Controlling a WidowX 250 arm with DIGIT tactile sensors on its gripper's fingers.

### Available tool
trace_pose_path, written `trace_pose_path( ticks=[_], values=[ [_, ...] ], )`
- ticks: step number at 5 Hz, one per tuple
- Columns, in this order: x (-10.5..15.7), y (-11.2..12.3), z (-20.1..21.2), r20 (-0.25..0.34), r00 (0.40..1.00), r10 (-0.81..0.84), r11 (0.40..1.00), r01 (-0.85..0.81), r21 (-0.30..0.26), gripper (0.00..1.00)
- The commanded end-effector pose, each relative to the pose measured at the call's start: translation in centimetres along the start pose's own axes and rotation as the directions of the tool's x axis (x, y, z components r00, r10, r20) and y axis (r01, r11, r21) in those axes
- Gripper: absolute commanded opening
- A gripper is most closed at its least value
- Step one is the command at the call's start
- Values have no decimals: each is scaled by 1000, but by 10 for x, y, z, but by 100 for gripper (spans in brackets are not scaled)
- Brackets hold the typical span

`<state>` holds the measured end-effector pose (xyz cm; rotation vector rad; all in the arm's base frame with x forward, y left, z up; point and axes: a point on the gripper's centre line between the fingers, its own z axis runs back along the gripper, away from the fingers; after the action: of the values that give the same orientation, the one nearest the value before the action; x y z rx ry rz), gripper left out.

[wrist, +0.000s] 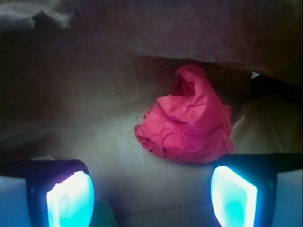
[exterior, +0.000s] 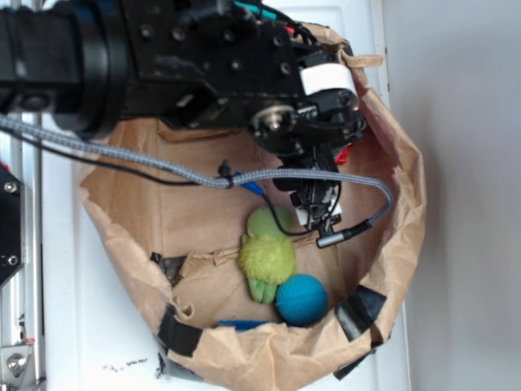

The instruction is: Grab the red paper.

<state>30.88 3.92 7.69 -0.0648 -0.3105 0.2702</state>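
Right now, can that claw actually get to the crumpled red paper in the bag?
Probably yes. In the wrist view the gripper is open, and the red paper lies just ahead between its fingers, nothing between them, though slightly to the right.

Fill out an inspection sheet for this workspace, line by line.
Surface: crumpled brown paper bag, taped, on a white table.
Job's things: red paper lying on the bag floor, ungrasped.
Clutter: fuzzy green toy touching a blue ball.
Grippers: gripper open, red paper ahead between the fingers.
Cables: grey braided cable crossing over the bag.
Surroundings: metal rail at the table edge.
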Motion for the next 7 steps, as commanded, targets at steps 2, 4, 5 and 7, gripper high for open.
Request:
trace_pose_path(
  ticks=[2,4,5,7],
  values=[
    [49,25,4,92,981,171,982,-177,59,100],
    [37,11,-23,130,953,275,956,-285,67,100],
    [29,3,-33,171,951,257,959,-272,74,100],
    [28,0,-33,222,936,273,956,-290,45,0]
  ],
)
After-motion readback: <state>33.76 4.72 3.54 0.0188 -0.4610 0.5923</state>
